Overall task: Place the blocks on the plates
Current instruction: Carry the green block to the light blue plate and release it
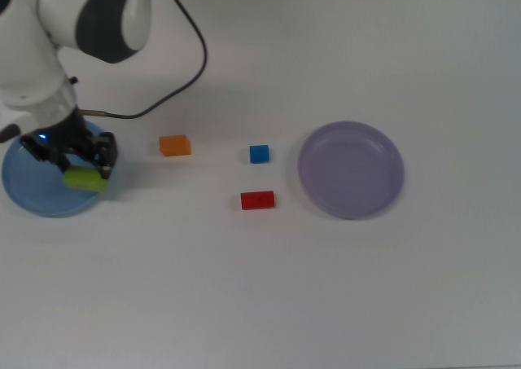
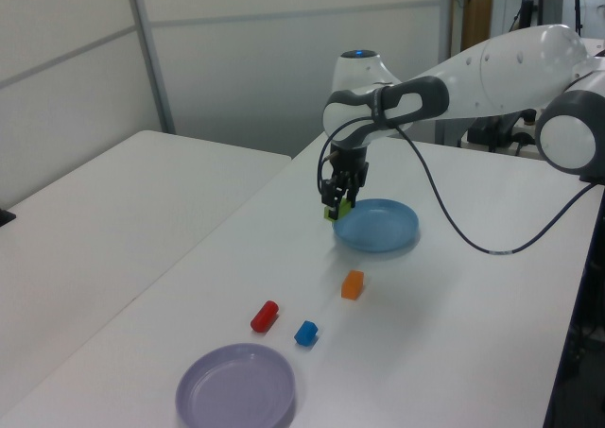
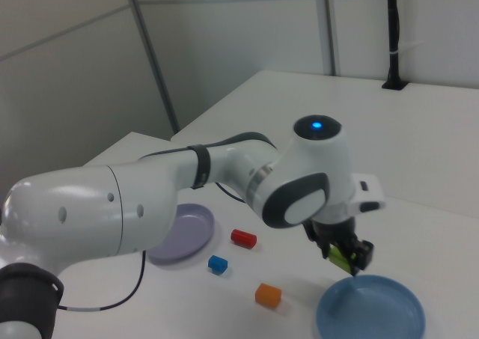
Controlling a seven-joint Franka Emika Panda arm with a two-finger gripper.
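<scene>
My gripper point(image 1: 81, 173) point(image 2: 337, 206) point(image 3: 346, 258) is shut on the green block point(image 1: 85, 179) point(image 2: 332, 211) point(image 3: 340, 259), held in the air over the edge of the light blue plate point(image 1: 32, 191) point(image 2: 378, 226) point(image 3: 372, 318). The orange block point(image 1: 175, 146) point(image 2: 353, 284) point(image 3: 268, 295), the blue cube point(image 1: 259, 154) point(image 2: 305, 333) point(image 3: 218, 264) and the red block point(image 1: 257, 199) point(image 2: 265, 316) point(image 3: 243, 238) lie on the white table between the two plates. The lavender plate point(image 1: 350, 169) point(image 2: 235, 386) point(image 3: 183, 234) holds nothing.
The white arm point(image 1: 77, 19) reaches in from the top view's upper left, and its black cable point(image 1: 183, 68) hangs over the table near the orange block. In the left view a wall stands behind the table.
</scene>
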